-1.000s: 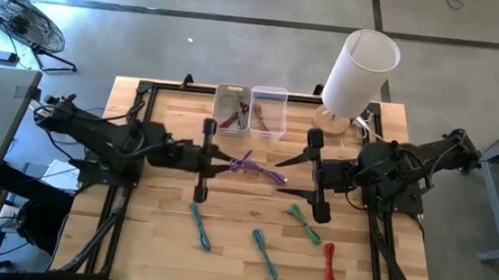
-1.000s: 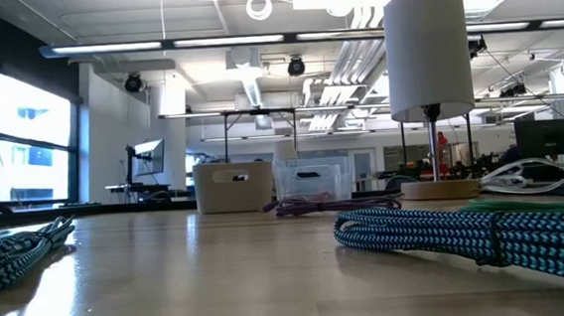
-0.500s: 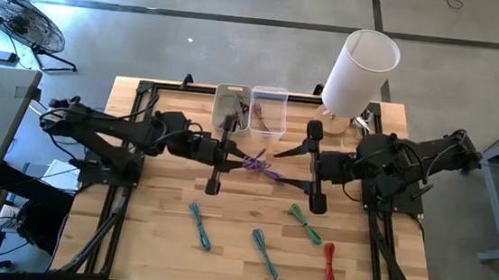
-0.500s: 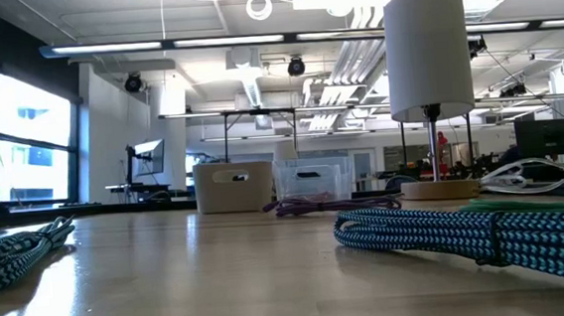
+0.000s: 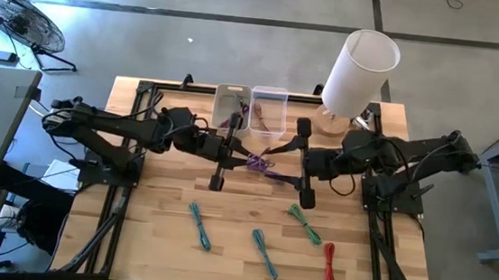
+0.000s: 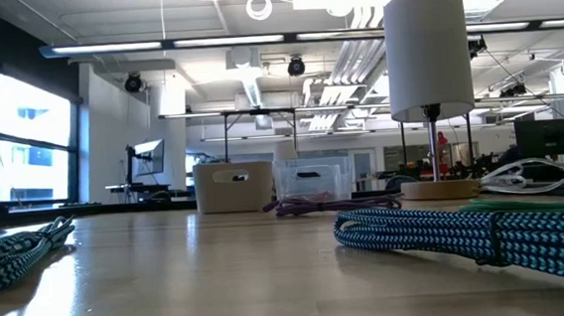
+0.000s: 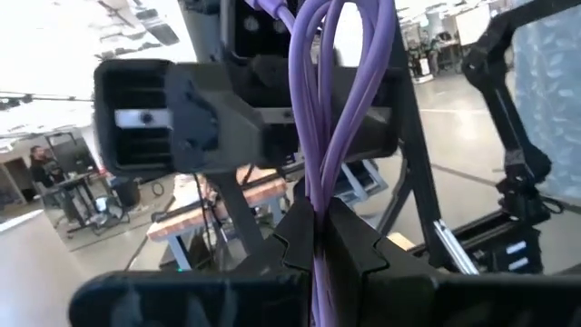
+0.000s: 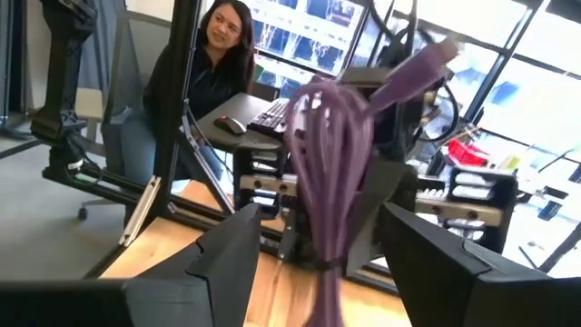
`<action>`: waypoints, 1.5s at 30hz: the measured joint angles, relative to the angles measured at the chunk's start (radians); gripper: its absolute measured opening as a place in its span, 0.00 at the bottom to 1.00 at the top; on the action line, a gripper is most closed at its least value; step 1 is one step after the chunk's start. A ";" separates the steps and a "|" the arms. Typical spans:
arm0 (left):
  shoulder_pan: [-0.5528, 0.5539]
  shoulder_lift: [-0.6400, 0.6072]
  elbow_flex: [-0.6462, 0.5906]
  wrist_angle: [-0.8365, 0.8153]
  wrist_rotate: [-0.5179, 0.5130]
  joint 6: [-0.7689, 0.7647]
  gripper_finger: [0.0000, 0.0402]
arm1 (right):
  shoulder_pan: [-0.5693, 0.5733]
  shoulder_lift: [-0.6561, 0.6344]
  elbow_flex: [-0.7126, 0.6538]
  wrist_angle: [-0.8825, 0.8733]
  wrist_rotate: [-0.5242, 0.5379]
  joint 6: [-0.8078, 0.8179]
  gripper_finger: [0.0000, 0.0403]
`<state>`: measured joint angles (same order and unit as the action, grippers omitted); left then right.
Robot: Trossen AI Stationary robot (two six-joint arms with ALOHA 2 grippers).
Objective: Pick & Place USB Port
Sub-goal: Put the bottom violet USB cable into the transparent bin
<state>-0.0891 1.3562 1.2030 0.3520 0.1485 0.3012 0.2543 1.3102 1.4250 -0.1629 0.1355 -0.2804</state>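
A bundled purple cable (image 5: 259, 165) is held above the middle of the table, in front of two small bins. My left gripper (image 5: 242, 158) is shut on it, coming in from the table's left. My right gripper (image 5: 276, 165) faces it from the right and is open. In the right wrist view the cable (image 8: 331, 182) stands between my right gripper's (image 8: 322, 259) two fingers, and I see no touch. The left wrist view shows the purple strands (image 7: 340, 100) running out past my left gripper (image 7: 318, 222) toward the right gripper. My left gripper pinches several strands of the purple cable (image 7: 318, 204) together between its two fingers. The fingers come in about level from the table's left. The bundle is lifted clear of the table, and its loops reach out beyond the fingertips toward the right gripper.
A grey bin (image 5: 231, 109) and a clear bin (image 5: 268, 113) with cables stand at the far edge. A white lamp (image 5: 359, 73) is at the far right. Teal (image 5: 199, 224), blue (image 5: 264, 253), green (image 5: 305, 224) and red (image 5: 329, 267) cables lie near the front. A person (image 8: 209, 64) sits beyond the table.
My left gripper has swung toward the table's right and far edge, carrying the purple cable closer to the bins. My right gripper has moved toward the table's left, up to the cable, so the bundle now stands between its open fingers.
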 joint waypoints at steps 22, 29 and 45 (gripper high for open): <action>0.053 0.040 0.002 0.048 0.072 -0.022 0.01 | -0.041 0.000 0.000 0.001 -0.038 -0.010 0.52; 0.065 0.066 0.001 0.111 0.129 -0.042 0.01 | -0.047 0.000 0.000 -0.013 -0.039 -0.010 0.52; 0.085 0.084 0.000 0.119 0.156 -0.044 0.01 | -0.076 0.000 0.000 -0.023 -0.045 -0.008 0.51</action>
<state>-0.0036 1.4406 1.2034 0.4713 0.3050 0.2573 0.1782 1.3098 1.4250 -0.1860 0.0905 -0.2882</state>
